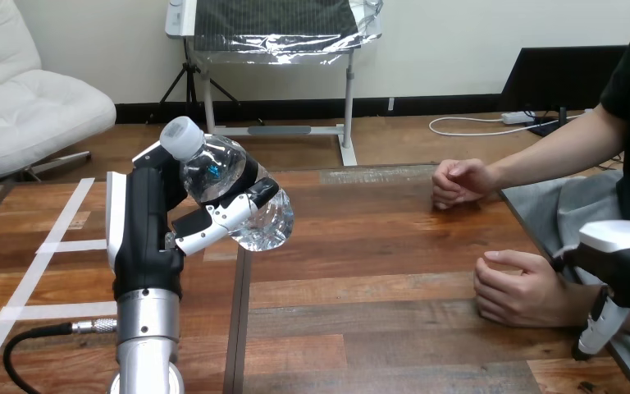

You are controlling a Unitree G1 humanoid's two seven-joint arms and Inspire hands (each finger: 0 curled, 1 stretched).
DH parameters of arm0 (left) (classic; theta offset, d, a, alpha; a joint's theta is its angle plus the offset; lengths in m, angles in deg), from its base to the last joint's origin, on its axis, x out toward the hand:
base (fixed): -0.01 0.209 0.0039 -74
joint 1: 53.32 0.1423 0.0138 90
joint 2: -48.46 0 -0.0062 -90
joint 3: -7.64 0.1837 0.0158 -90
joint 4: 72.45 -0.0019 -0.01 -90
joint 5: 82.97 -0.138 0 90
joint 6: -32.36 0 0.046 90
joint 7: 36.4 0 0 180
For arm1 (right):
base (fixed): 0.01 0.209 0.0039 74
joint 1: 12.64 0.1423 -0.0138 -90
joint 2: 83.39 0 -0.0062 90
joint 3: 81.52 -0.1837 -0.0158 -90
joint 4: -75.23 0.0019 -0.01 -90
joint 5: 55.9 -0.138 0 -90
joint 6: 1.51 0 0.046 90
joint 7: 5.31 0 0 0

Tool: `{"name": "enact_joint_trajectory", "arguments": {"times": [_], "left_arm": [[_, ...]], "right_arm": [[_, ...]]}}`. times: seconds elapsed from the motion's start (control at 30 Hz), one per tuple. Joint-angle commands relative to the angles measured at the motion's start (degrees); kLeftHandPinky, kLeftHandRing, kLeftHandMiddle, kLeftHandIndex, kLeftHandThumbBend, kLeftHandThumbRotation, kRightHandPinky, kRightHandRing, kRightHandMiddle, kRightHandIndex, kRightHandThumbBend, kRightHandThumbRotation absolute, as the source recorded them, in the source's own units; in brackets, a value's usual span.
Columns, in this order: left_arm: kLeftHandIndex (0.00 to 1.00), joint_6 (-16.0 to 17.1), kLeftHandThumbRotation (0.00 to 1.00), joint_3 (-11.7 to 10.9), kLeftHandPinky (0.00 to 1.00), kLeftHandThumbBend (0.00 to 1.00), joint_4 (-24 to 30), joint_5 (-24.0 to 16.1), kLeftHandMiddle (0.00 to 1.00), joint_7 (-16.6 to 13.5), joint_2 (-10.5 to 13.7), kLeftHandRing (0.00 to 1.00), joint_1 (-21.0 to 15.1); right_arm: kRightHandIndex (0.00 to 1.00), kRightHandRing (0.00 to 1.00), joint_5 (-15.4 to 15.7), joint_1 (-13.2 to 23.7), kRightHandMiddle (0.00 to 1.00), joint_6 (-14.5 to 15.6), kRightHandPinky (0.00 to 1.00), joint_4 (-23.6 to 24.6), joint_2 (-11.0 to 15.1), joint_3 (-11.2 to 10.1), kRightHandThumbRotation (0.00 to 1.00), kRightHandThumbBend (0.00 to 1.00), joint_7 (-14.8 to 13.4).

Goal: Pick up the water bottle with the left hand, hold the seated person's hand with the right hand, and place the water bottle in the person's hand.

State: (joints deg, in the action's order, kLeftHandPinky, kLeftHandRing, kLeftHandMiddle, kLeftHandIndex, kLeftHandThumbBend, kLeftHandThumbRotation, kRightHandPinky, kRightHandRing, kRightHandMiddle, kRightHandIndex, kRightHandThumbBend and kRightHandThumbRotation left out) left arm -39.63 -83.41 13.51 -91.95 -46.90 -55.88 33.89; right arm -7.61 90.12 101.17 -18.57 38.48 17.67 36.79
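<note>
My left hand is raised above the left half of the table, with its fingers and thumb curled round a clear water bottle. The bottle is tilted, its white cap up and to the left and its base down and to the right. At the lower right, my right hand sits at the wrist of the person's nearer hand. That hand rests on the table as a loose fist. Whether my right hand holds the wrist cannot be made out. The person's farther hand lies curled on the table further back.
The wooden table has a dark seam running front to back under the bottle. White tape lines cross its left part. The person sits at the right side, both forearms reaching in over the table edge.
</note>
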Motion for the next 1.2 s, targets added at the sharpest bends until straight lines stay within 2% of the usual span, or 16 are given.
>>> {"name": "enact_joint_trajectory", "arguments": {"times": [0.0, 0.43, 0.67, 0.83, 1.0, 1.17], "left_arm": [[0.49, 1.9, 0.0, -0.4, 0.38, 0.62, 2.0, -0.9, 0.46, -0.7, 0.4, 0.41, -3.5], [0.49, 1.5, 0.0, -0.7, 0.39, 0.62, 1.7, -0.4, 0.46, -0.5, 0.4, 0.42, -3.5], [0.49, 1.9, 0.0, -0.7, 0.39, 0.62, 1.4, -0.3, 0.46, -0.3, 0.6, 0.42, -3.6], [0.49, 2.0, 0.0, -0.7, 0.39, 0.62, 1.4, 0.2, 0.46, 0.0, 0.6, 0.42, -3.7], [0.49, 1.9, 0.0, -0.7, 0.39, 0.62, 1.4, 0.0, 0.46, 0.0, 0.6, 0.42, -3.7], [0.49, 1.5, 0.0, -0.7, 0.39, 0.62, 1.6, -0.5, 0.46, -0.1, 0.8, 0.42, -3.7]], "right_arm": [[0.9, 0.92, 1.0, 5.3, 0.94, 0.8, 0.82, -1.5, 1.3, 0.2, 0.01, 0.72, -1.3], [0.94, 0.94, -1.1, 4.1, 0.97, 2.0, 0.85, -0.9, 0.9, -1.8, 0.08, 0.71, -3.9], [0.96, 0.95, -2.1, 3.1, 0.97, 3.1, 0.86, 0.8, 1.0, -2.4, 0.11, 0.7, -4.2], [0.96, 0.95, -2.4, 2.8, 0.97, 3.8, 0.86, 1.5, 1.0, -2.3, 0.13, 0.7, -3.9], [0.95, 0.94, -2.8, 2.9, 0.97, 4.1, 0.83, 0.9, 0.8, -1.9, 0.1, 0.69, -3.9], [0.95, 0.93, -2.3, 3.6, 0.97, 4.4, 0.81, 0.3, 1.0, -0.6, 0.08, 0.7, -3.0]]}}
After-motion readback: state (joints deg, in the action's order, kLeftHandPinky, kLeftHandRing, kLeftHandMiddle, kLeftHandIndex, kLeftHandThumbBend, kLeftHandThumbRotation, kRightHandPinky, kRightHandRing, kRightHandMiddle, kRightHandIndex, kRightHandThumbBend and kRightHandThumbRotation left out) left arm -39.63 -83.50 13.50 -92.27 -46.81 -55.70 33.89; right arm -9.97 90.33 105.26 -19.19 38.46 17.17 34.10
